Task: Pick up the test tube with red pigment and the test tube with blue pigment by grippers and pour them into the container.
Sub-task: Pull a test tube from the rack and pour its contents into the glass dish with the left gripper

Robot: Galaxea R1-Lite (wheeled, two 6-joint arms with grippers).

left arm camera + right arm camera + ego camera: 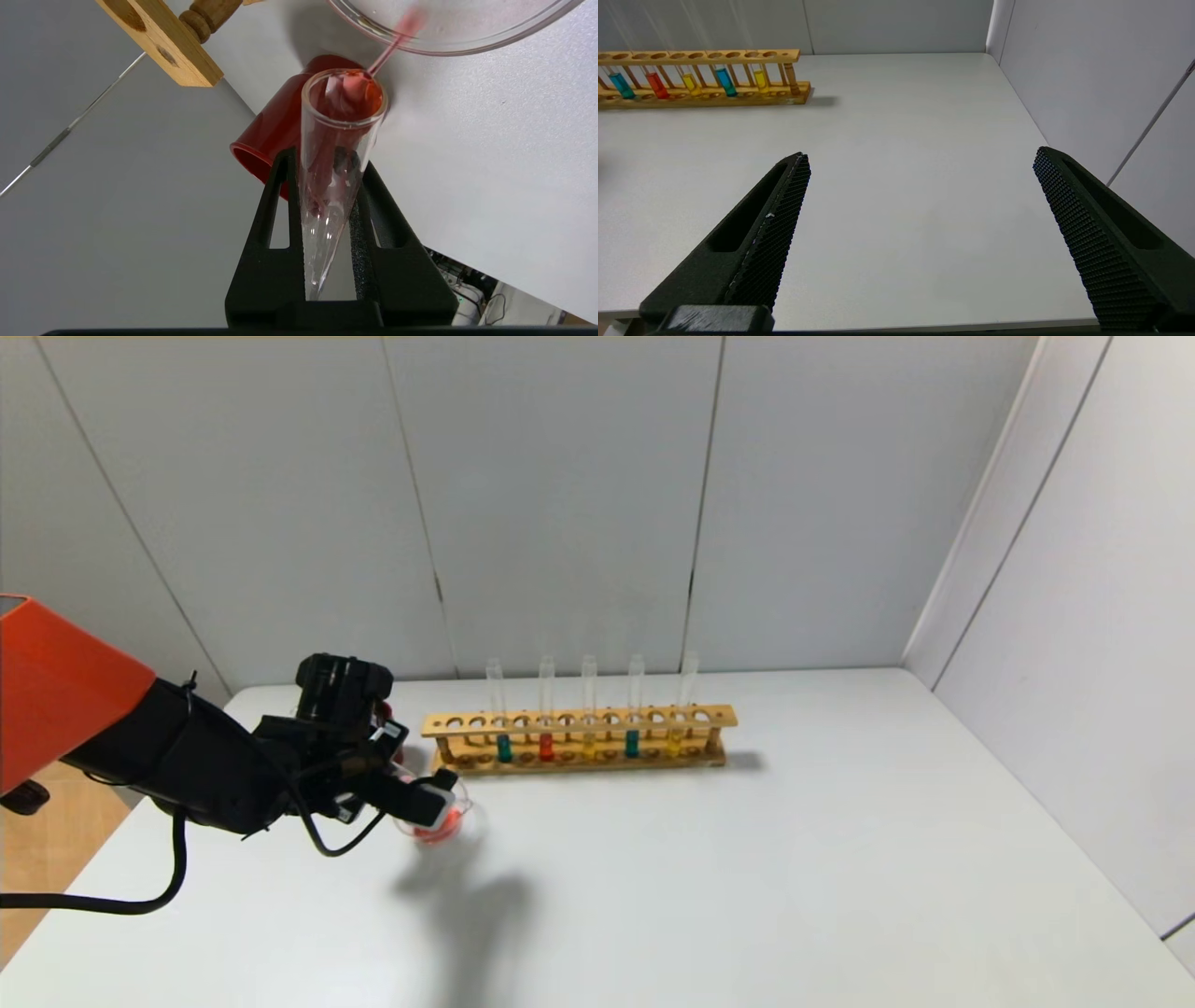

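My left gripper [425, 803] [327, 158] is shut on the test tube with red pigment [343, 116], which is tilted mouth-down. A thin red stream [390, 46] runs from its lip into the container [490, 37] [474, 818], a clear glass dish with red liquid pooled inside. In the wooden rack [579, 721] stand two test tubes with blue pigment [504, 747] [632, 742] and another red one [546, 745]. My right gripper [920, 154] hangs open over bare table, with nothing between its fingers. It does not show in the head view.
A dark red cup [275, 126] stands just behind the held tube, close to the rack's left end [163, 46]. Two yellow tubes [588, 742] [676, 737] share the rack. White walls close the back and right sides of the table [840, 859].
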